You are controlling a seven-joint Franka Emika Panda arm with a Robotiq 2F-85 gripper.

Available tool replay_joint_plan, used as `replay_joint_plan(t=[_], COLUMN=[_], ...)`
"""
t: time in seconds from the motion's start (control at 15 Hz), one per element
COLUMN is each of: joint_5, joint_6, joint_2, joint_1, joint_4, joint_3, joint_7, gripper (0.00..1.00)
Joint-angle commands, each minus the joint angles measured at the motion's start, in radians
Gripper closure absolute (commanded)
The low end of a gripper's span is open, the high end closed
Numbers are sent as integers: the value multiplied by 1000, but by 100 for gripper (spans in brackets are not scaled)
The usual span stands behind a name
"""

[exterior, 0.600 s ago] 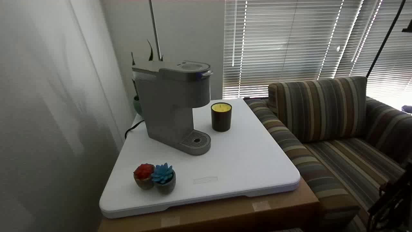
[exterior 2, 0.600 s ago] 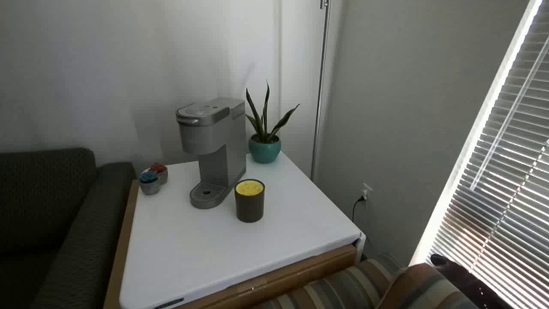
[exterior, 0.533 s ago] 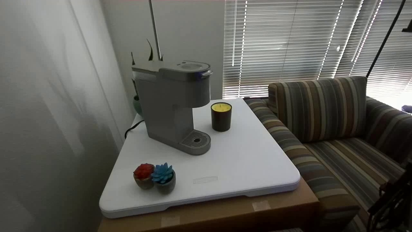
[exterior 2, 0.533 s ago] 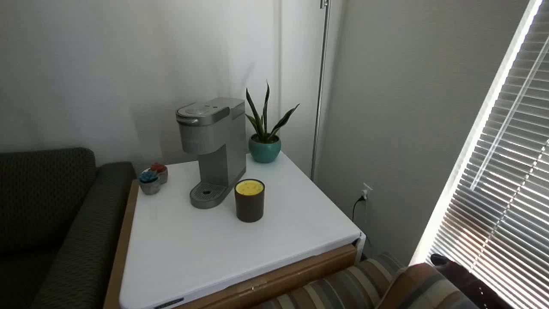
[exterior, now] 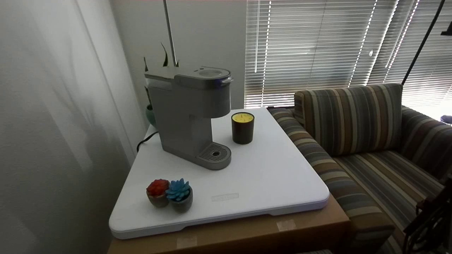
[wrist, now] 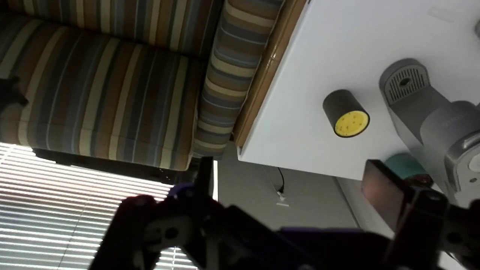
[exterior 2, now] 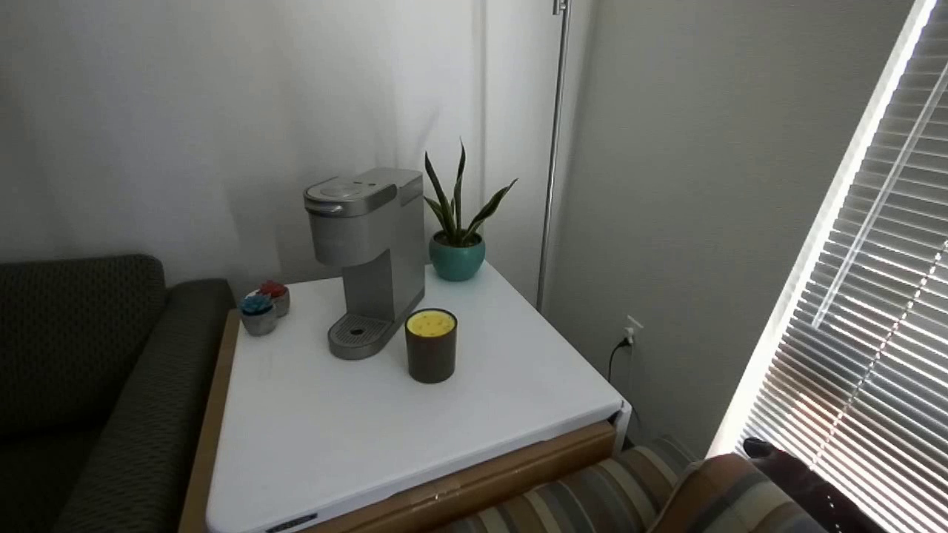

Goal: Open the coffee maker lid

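Gripper [wrist: 288, 168] spread wide, holding nothing; closed lid [wrist: 465, 165] of single-serve coffee maker [wrist: 450, 123] lies three o'clock from it, wrist view.

A striped armchair [exterior: 367, 165], blinds [exterior: 314, 46] and houseplant [exterior 2: 457, 257] suggest a living room.

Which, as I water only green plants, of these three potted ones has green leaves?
The snake plant in the teal pot, behind the coffee maker: its leaves are green, unlike the red succulent and blue succulent.
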Motion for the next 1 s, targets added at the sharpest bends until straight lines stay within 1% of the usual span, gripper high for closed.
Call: replay_joint_plan(t=[0.0, 0.27, 0.4, 0.47, 0.53, 0.67, 0.8, 0.93], joint_5=[85, 238, 345, 362, 323, 346, 347, 331], joint_6=[151, 292, 321, 308, 305, 305, 305, 281], joint_2=[159, 308, 374, 391, 331, 373, 382, 376], joint_1=[53, 149, 210, 217, 175, 190, 190, 187], joint_4=[34, 60, 87, 101, 52, 79, 90, 85], joint_3=[24, 35, 26, 26, 60, 62, 61, 65], joint_7=[30, 1, -42, -71, -21, -38, -40, -46], gripper=[0, 0, 0, 0, 0, 0, 0, 0])
